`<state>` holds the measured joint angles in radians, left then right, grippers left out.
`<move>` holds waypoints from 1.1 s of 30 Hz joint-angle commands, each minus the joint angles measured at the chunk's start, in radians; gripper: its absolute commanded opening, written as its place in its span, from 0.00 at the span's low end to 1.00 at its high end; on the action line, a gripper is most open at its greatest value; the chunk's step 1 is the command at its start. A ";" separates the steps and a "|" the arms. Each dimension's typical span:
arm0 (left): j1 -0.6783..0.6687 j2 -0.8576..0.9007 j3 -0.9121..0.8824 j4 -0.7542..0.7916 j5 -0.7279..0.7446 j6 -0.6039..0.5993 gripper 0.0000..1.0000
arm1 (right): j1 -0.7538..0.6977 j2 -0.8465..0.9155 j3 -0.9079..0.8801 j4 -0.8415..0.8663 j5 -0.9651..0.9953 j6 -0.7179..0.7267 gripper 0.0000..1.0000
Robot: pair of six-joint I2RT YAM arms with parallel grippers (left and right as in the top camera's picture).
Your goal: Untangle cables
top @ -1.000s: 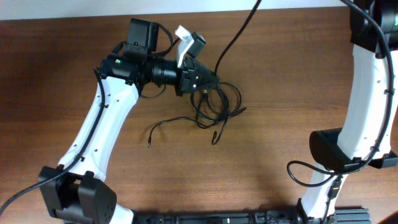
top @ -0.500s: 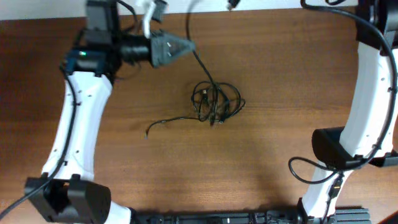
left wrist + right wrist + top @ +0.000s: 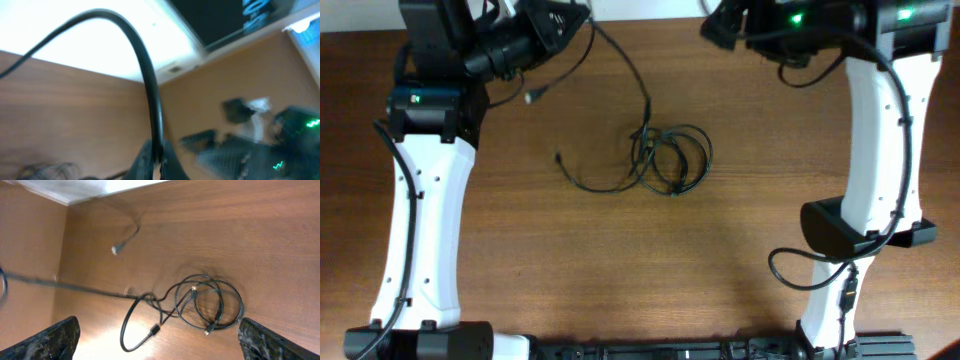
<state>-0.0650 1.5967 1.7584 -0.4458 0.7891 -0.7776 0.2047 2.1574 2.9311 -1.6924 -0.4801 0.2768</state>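
Observation:
The cables (image 3: 670, 158) lie as a small dark coil mid-table, with one strand looping left to a plug (image 3: 558, 157). My left gripper (image 3: 570, 18) is raised at the far left and shut on one cable (image 3: 150, 90). That cable runs taut down to the coil, and its short free end hangs with a plug (image 3: 530, 97). In the left wrist view the fingers (image 3: 167, 162) pinch this cord. My right gripper (image 3: 718, 28) hovers at the far edge, above and behind the coil (image 3: 210, 305), open wide with nothing between its fingers (image 3: 55, 340).
The wooden table (image 3: 780, 190) ends at a white strip along the far edge (image 3: 650, 8). Both white arms rise from bases at the near edge, and the right arm's thick black wire (image 3: 790, 272) loops beside its base.
The left gripper has drawn up and back to the far left, pulling one cable out of the coil. The right arm has swung in along the far edge and its gripper has opened.

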 commanded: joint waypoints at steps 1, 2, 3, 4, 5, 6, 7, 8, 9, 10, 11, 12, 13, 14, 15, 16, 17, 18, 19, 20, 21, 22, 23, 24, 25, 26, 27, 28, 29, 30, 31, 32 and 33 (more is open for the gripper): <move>0.003 -0.011 0.012 0.220 0.117 -0.370 0.00 | 0.117 -0.006 -0.032 0.003 -0.071 -0.207 0.98; 0.003 -0.013 0.012 0.276 0.117 -0.416 0.00 | 0.135 -0.006 -0.035 0.007 -0.048 -0.211 0.98; 0.003 -0.016 0.012 0.345 0.116 -0.481 0.00 | 0.168 -0.006 -0.037 0.014 0.017 -0.211 0.99; 0.003 -0.018 0.012 0.426 0.116 -0.533 0.00 | 0.196 -0.005 -0.037 0.022 0.074 -0.210 0.99; 0.003 -0.021 0.012 0.473 0.113 -0.573 0.00 | 0.217 -0.005 -0.037 0.028 0.101 -0.211 0.99; 0.003 -0.025 0.012 0.545 0.104 -0.661 0.00 | 0.237 -0.005 -0.037 0.029 0.130 -0.210 0.99; 0.003 -0.027 0.012 0.576 0.101 -0.710 0.00 | 0.243 -0.004 -0.037 0.027 0.161 -0.210 0.99; 0.003 -0.028 0.012 0.612 0.098 -0.745 0.00 | 0.247 -0.003 -0.038 0.020 0.211 -0.209 0.99; 0.003 -0.029 0.012 0.650 0.084 -0.775 0.00 | 0.248 0.003 -0.039 0.008 0.243 -0.209 0.99; 0.003 -0.031 0.012 0.688 0.049 -0.806 0.00 | 0.248 0.013 -0.039 -0.006 0.249 -0.209 0.98; 0.003 -0.031 0.012 0.722 0.019 -0.836 0.00 | 0.247 0.026 -0.040 -0.006 0.249 -0.192 0.99; 0.006 -0.032 0.012 0.814 -0.062 -0.886 0.00 | 0.248 0.047 -0.050 -0.006 0.248 -0.136 0.99; 0.012 -0.032 0.012 0.855 -0.095 -0.891 0.00 | 0.248 0.061 -0.050 -0.006 0.244 -0.133 1.00; 0.024 -0.035 0.012 0.888 -0.142 -0.892 0.00 | 0.249 0.076 -0.058 -0.006 0.241 -0.133 0.90; 0.042 -0.042 0.012 0.883 -0.197 -0.917 0.00 | 0.250 0.090 -0.076 -0.003 0.246 -0.133 0.86; 0.064 -0.047 0.012 0.883 -0.237 -0.960 0.00 | 0.249 0.095 -0.103 0.005 0.260 -0.133 0.77; 0.086 -0.052 0.012 0.883 -0.256 -1.009 0.00 | 0.248 0.097 -0.137 0.019 0.288 -0.120 0.72; 0.104 -0.057 0.012 0.883 -0.264 -1.051 0.00 | 0.246 0.100 -0.177 0.038 0.336 -0.085 0.63; 0.132 -0.067 0.012 0.883 -0.288 -1.106 0.00 | 0.245 0.107 -0.234 0.063 0.375 -0.053 0.47; 0.159 -0.075 0.013 0.883 -0.327 -1.120 0.00 | 0.245 0.109 -0.311 0.102 0.376 -0.053 0.43; 0.174 -0.077 0.021 0.883 -0.348 -1.120 0.00 | 0.245 0.109 -0.360 0.127 0.376 -0.050 0.33; 0.192 -0.077 0.035 0.882 -0.353 -1.120 0.00 | 0.245 0.109 -0.415 0.151 0.376 -0.048 0.28; 0.213 -0.077 0.051 0.879 -0.343 -1.118 0.00 | 0.245 0.109 -0.445 0.160 0.376 -0.026 0.27; 0.232 -0.077 0.062 0.874 -0.322 -1.115 0.00 | 0.245 0.109 -0.476 0.171 0.376 0.002 0.27; 0.246 -0.077 0.063 0.869 -0.318 -1.114 0.00 | 0.245 0.109 -0.483 0.172 0.375 0.016 0.27; 0.255 -0.077 0.063 0.835 -0.319 -1.096 0.00 | 0.245 0.109 -0.483 0.174 0.366 0.020 0.27; 0.261 -0.077 0.063 0.718 -0.323 -1.043 0.00 | 0.245 0.108 -0.482 0.183 0.313 0.016 0.35; 0.261 -0.077 0.063 0.626 -0.346 -1.008 0.00 | 0.245 0.108 -0.482 0.183 0.285 0.016 0.41; 0.261 -0.077 0.063 0.553 -0.383 -0.954 0.00 | 0.245 0.108 -0.483 0.183 0.268 0.017 0.43; 0.260 -0.077 0.063 0.460 -0.423 -0.844 0.00 | 0.245 0.108 -0.483 0.182 0.262 0.017 0.53; 0.254 -0.077 0.063 0.416 -0.410 -0.763 0.00 | 0.247 0.108 -0.483 0.182 0.262 0.017 0.64; 0.240 -0.077 0.063 0.415 -0.385 -0.710 0.00 | 0.249 0.108 -0.483 0.179 0.262 0.017 0.66; 0.217 -0.078 0.066 0.434 -0.360 -0.656 0.00 | 0.251 0.108 -0.483 0.179 0.262 0.017 0.67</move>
<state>0.1864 1.5333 1.8107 -0.0391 0.4107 -1.6531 0.4488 2.2642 2.4496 -1.5135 -0.1986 0.2886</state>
